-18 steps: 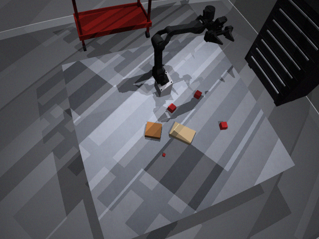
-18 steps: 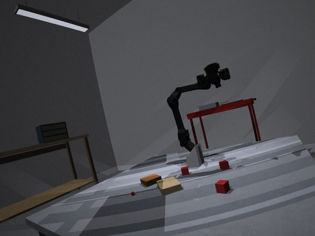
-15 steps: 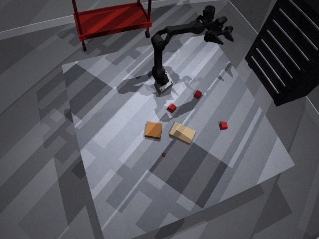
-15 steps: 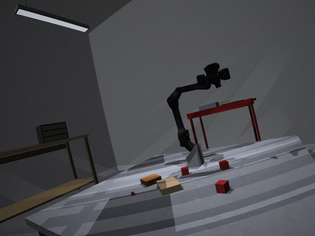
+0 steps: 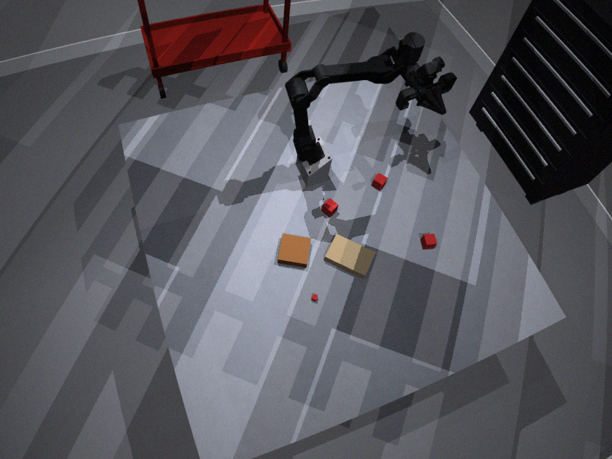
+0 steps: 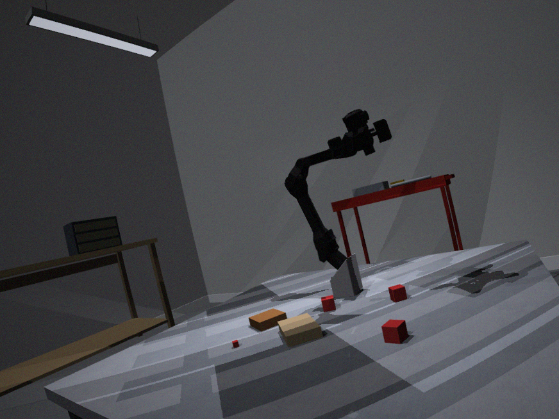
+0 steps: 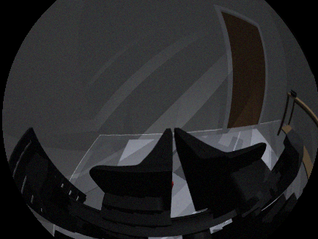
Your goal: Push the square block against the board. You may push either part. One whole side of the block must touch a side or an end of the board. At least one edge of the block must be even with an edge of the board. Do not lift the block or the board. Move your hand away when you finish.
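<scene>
From where I stand the board is the landmark, lying flat mid-table. A tiny red cube sits just in front of it. The block lies just beside the board's end, apart by a thin, wedge-shaped gap. The board's long axis runs slantwise across the table, its far end angled away from the block, and the block's sides are turned off the board's lines. Behind the board stand two bigger red cubes, then the arm's base; a third stands to the board's right. The gripper hangs high beyond, well apart from everything, fingers clenched together on nothing, which suits pushing. I'd bring it low behind the block's outer side, press centrally and slowly so the block turns flush with the board's end, then nudge sideways until an edge lines up.
</scene>
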